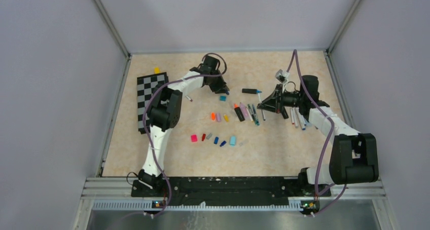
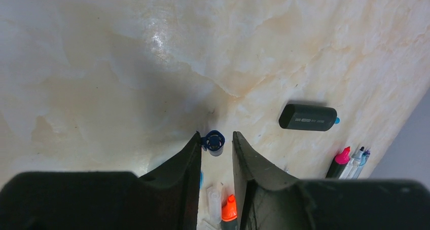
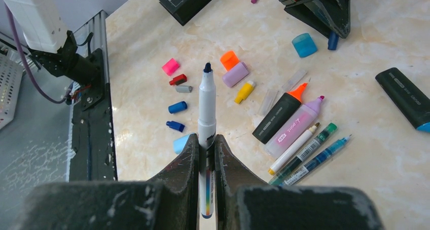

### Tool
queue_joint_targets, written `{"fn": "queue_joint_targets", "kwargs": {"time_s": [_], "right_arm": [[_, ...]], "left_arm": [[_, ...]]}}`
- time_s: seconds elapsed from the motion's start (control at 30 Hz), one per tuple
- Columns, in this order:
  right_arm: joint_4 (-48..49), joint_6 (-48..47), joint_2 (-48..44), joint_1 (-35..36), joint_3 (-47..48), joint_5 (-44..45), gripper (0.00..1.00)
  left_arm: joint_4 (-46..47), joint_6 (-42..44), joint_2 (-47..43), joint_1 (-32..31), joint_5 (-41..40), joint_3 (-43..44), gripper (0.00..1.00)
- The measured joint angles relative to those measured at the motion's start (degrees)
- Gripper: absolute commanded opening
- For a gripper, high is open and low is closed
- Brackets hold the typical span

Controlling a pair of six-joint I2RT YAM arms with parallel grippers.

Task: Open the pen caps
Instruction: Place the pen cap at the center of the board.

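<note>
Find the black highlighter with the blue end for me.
Top view: the black highlighter lies apart from the other pens, between the left gripper and the right gripper.

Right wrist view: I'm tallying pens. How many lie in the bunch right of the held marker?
5, beside the held marker: orange highlighter, purple highlighter, white pen, green pen, teal pen. None looks hidden.

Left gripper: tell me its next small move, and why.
Probably open a little wider and lift straight off. The left gripper has its jaws apart, with the dark blue cap apparently loose between the tips, resting on the table. The white pen in the right gripper already shows a bare tip, so this cap seems done.
</note>
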Motion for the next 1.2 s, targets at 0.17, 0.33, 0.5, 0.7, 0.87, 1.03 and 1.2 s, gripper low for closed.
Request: {"fn": "queue_joint_targets", "kwargs": {"time_s": [0.17, 0.33, 0.5, 0.7, 0.87, 1.03, 1.2], "right_arm": [[-0.52, -0.52, 0.0, -0.52, 0.02, 0.09, 0.0], [-2.16, -1.88, 0.0, -0.98, 0.04, 0.5, 0.0], [-2.95, -2.78, 0.0, -1.44, 0.04, 0.94, 0.0], [-4.09, -3.23, 0.0, -2.23, 0.04, 1.57, 0.0], [-4.66, -3.72, 0.0, -2.56, 0.04, 1.7, 0.0], [-4.85, -4.07, 0.0, -2.69, 0.04, 1.79, 0.0], [-4.94, -4.24, 0.0, -2.86, 0.04, 1.81, 0.0]], "left_arm": [[1.27, 0.61, -0.13, 0.33, -0.02, -0.98, 0.36], [2.49, 1.11, -1.68, 0.68, 0.22, -3.48, 0.37], [3.52, 1.57, -2.8, 1.09, 0.44, -5.46, 0.38], [4.7, 2.67, -3.67, 1.46, 1.03, -6.8, 0.4], [7.85, 3.06, -4.2, 2.01, 5.29, -7.02, 0.99], [9.05, 4.2, -5.7, 2.43, 6.32, -7.1, 0.99], [9.01, 4.9, -5.7, 2.82, 6.51, -7.98, 0.99]]}}
